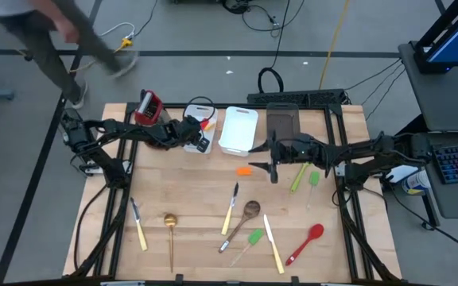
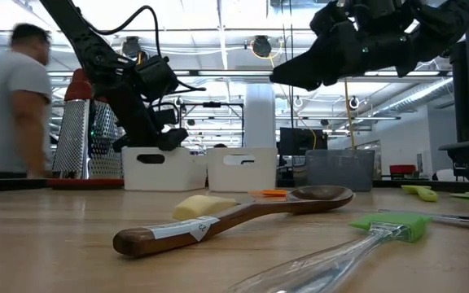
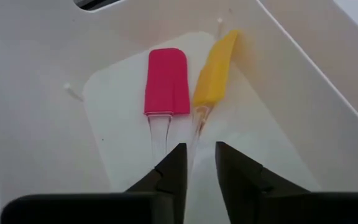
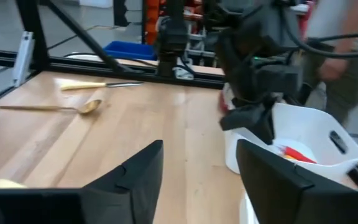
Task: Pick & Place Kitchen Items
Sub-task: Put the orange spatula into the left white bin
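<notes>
My left gripper [image 1: 199, 137] reaches into the leftmost white bin [image 1: 189, 121] at the far side of the table. In its wrist view a red spatula [image 3: 166, 79] and a yellow spatula [image 3: 216, 74], both with clear handles, lie on the bin floor. The fingers [image 3: 199, 171] stand a narrow gap apart over the handles' near ends. My right gripper [image 1: 273, 164] hangs open and empty above the table's middle [image 4: 199, 174]. On the table lie an orange piece [image 1: 244, 169], a wooden spoon [image 1: 245, 216], a gold ladle [image 1: 170, 232], a red spoon [image 1: 307, 242], a green spatula [image 1: 250, 241] and cream-handled knives [image 1: 230, 205]. My left gripper comes down into the bin with a finger on each side of the yellow spatula's clear handle [image 3: 199, 121]. I cannot tell whether it touches the handle. The spatula lies tilted on the bin floor.
A second white bin [image 1: 238, 129] and a grey bin [image 1: 282, 123] stand right of the first. A red-topped grater [image 1: 148, 107] stands at the far left. Two green utensils [image 1: 304, 178] lie under the right arm. A person [image 1: 54, 36] walks past beyond the table.
</notes>
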